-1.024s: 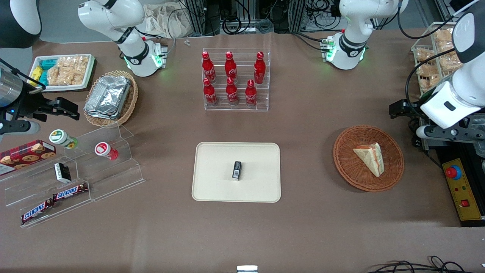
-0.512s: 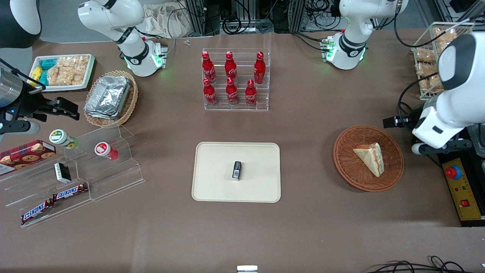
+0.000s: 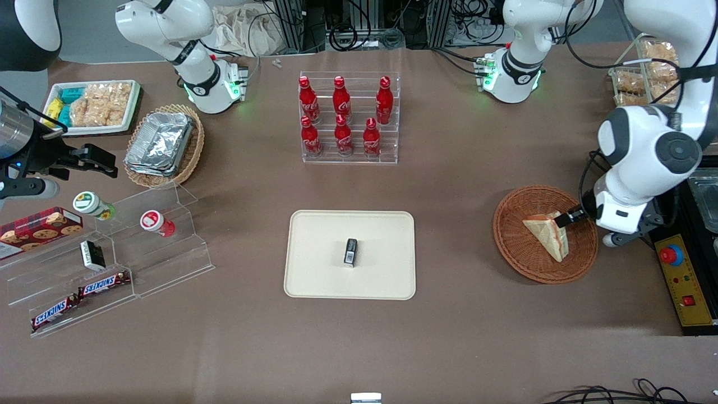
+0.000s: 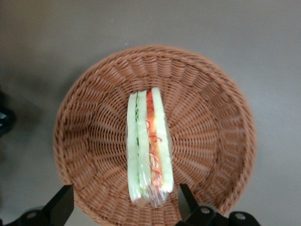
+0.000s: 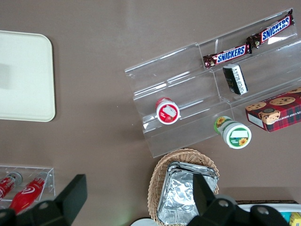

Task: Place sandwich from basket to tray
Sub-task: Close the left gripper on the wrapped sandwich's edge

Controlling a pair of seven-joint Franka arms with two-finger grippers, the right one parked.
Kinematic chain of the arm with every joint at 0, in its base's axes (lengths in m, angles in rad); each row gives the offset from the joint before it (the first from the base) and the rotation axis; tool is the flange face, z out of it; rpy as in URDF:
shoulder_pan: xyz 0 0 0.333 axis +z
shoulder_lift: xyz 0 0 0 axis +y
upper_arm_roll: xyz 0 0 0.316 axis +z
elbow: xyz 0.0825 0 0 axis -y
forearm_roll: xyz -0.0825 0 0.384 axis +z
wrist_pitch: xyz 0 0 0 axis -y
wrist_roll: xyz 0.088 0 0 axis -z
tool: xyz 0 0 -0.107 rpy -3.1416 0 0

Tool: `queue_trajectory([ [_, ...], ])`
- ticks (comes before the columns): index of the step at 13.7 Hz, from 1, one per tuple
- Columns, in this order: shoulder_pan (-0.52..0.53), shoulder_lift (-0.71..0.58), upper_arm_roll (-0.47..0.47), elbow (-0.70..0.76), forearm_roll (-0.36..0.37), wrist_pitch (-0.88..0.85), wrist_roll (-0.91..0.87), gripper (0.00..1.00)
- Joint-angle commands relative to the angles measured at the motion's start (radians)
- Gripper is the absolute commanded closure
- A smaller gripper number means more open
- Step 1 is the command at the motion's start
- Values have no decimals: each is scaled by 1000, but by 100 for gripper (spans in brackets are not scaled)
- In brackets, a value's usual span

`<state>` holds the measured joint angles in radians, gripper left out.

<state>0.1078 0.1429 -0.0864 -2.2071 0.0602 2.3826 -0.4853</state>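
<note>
Reddish-brown woven wicker forms the round shallow basket (image 3: pixel 545 234), where the clear-wrapped triangular sandwich (image 3: pixel 547 235) of white bread with orange and green filling still lies. The left arm's black two-finger gripper (image 4: pixel 123 202) hangs over it, fingers (image 4: pixel 60 205) spread wide either side of the wedge. At the basket's nine o'clock sits the cream-beige rectangular tray (image 3: pixel 317 275), carrying a small dark box (image 3: pixel 350 252).

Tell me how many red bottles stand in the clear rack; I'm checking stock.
6. Three on the rack's upper step, three on the lower step, nearer the front camera. None seem hidden. The gripper hovers open over the sandwich.
</note>
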Motion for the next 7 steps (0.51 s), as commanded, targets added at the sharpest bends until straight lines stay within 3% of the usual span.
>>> queue_trajectory([
  [1, 10, -17, -10, -43, 18, 36, -56, 0],
  [7, 10, 56, -10, -45, 20, 96, -105, 0],
])
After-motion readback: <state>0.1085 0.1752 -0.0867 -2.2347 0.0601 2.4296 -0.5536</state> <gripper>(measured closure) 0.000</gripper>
